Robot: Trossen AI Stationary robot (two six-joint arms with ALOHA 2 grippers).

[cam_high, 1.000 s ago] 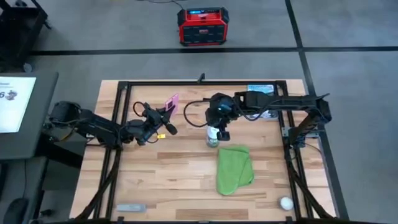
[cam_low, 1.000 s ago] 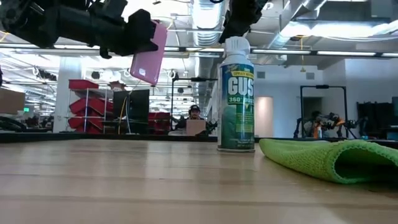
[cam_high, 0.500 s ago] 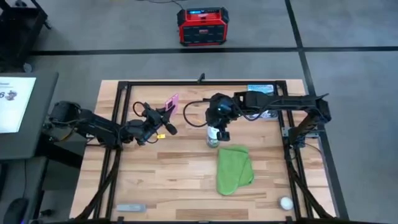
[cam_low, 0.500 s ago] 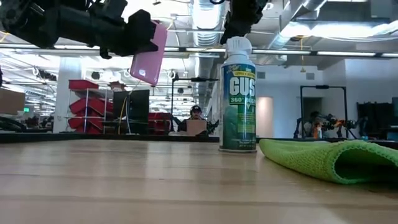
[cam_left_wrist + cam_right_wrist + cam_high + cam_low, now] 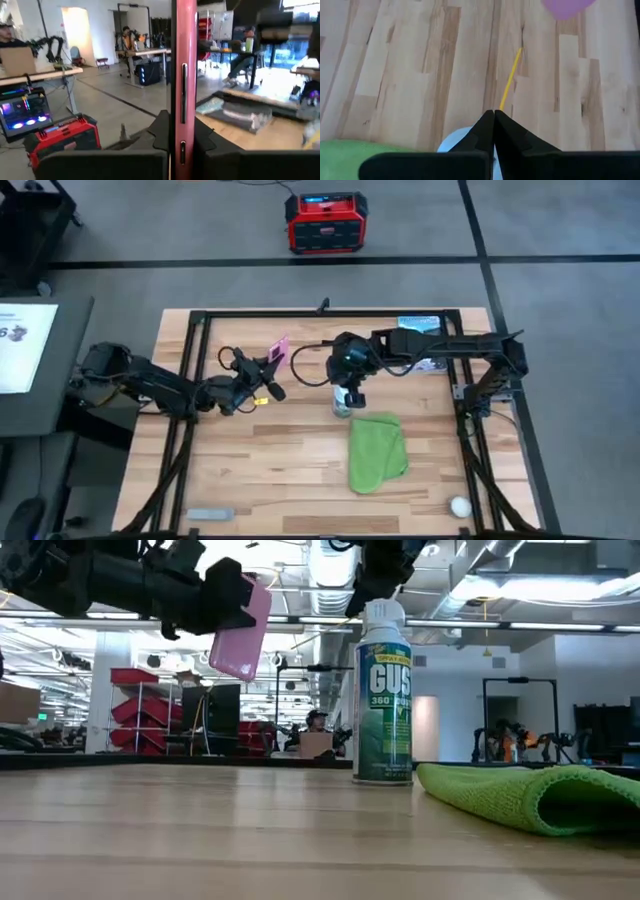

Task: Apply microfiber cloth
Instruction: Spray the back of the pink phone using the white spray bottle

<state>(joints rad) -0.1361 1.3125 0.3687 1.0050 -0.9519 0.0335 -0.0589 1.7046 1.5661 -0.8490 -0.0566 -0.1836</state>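
Two arms are up: our left gripper pinches the pink phone on edge above the counter, while our right gripper, fingers pressed together, hovers over the spray can. We see the cloth lying folded just beside the can, its long axis running from near the can toward the counter's front edge. We judge it soft, light and limp, best pinched at a raised fold or edge.
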